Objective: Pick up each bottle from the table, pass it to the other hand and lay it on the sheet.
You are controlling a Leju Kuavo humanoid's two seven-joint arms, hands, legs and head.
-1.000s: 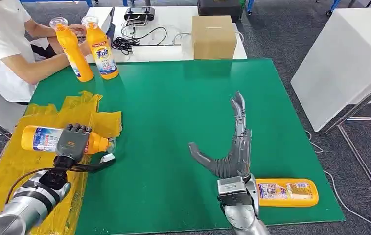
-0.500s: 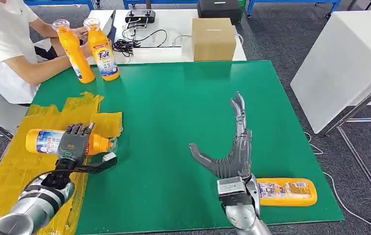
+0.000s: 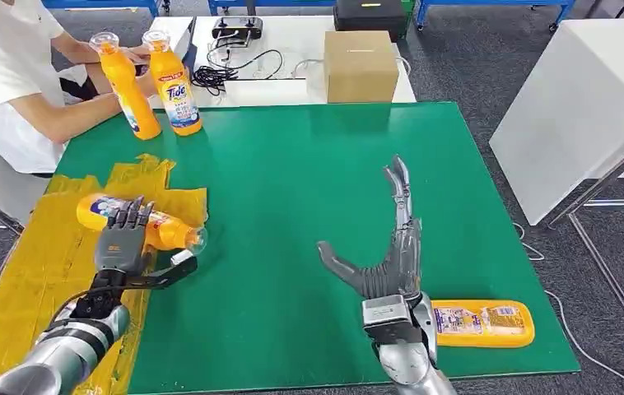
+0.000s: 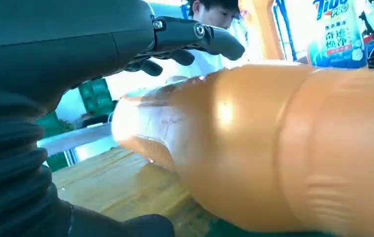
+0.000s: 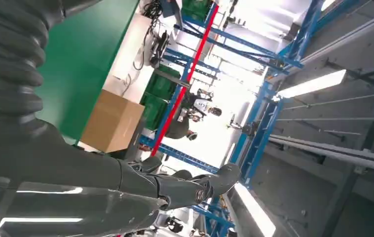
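Lying on the yellow sheet at the left side of the green desk, an orange bottle rests on its side with its clear cap end reaching the sheet's edge. The left hand is spread above it, fingers apart and released, holding nothing; in the left wrist view the bottle sits close under the fingers. The right hand is stretched flat and open over the middle of the desk, grasping nothing. Just beside its wrist, near the front edge of the desk, a second orange bottle lies on its side. At the far left corner two more bottles stand upright, in front of a person in a white shirt. Beyond the desk, a cardboard box sits on a white table
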